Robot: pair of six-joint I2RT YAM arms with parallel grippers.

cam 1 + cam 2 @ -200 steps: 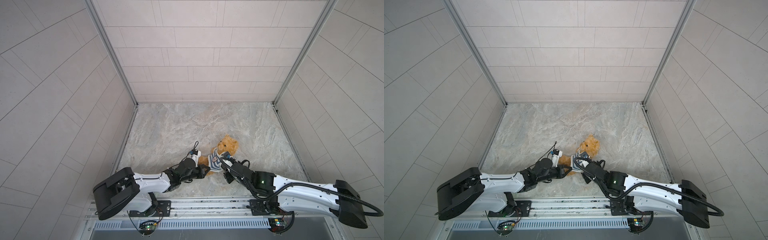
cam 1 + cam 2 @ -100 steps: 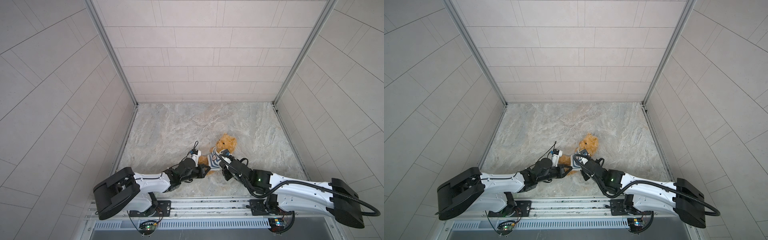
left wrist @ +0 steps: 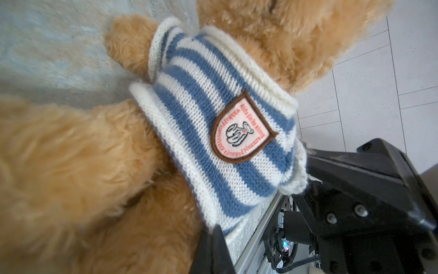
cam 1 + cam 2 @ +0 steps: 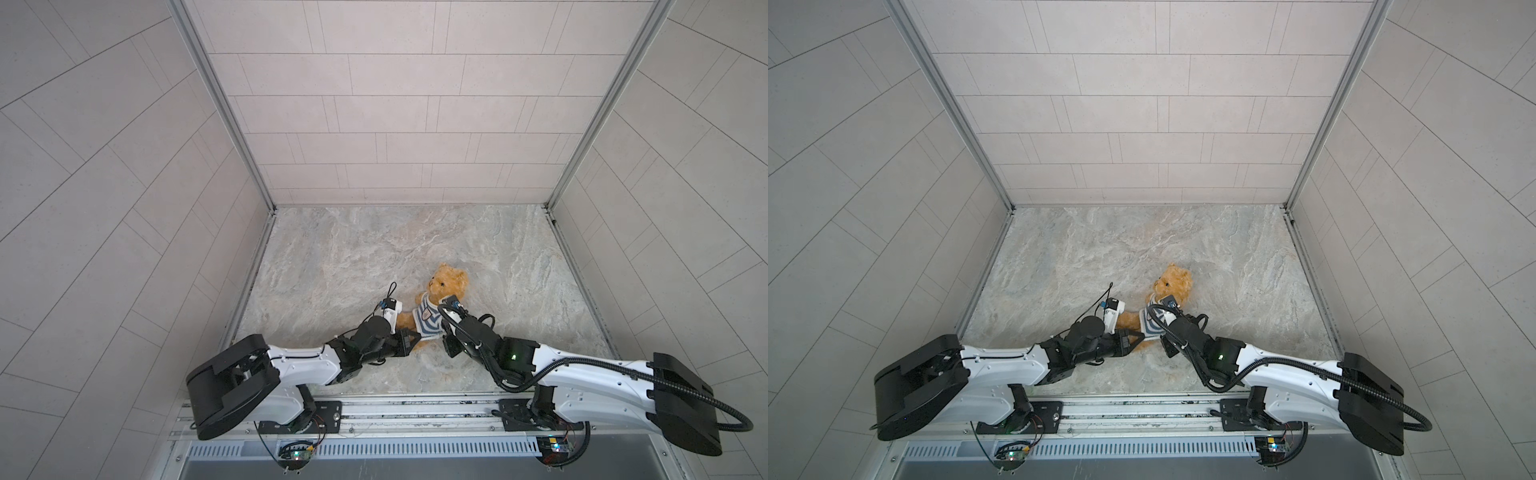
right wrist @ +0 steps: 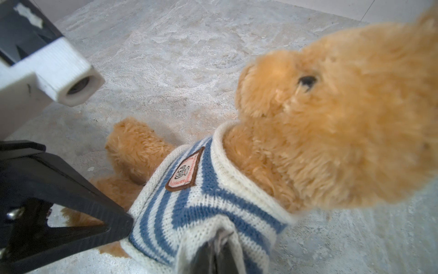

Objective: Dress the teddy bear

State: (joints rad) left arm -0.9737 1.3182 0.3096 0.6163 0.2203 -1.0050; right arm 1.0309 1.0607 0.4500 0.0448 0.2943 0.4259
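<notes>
Your left end effector (image 4: 413, 336) and right end effector (image 5: 216, 250) each clamp fully closed on the striped shirt (image 3: 213, 118) worn by the teddy bear (image 4: 449, 282).

The teddy bear (image 5: 331, 123) is seen as long, fluffy golden plush. Its striped sweater (image 3: 208, 132) is knitted from soft, matt yarn, and an embroidered cloth badge (image 3: 241, 128) is sewn on. The tabletop (image 4: 374, 249) is finished as matt, veined stone.
</notes>
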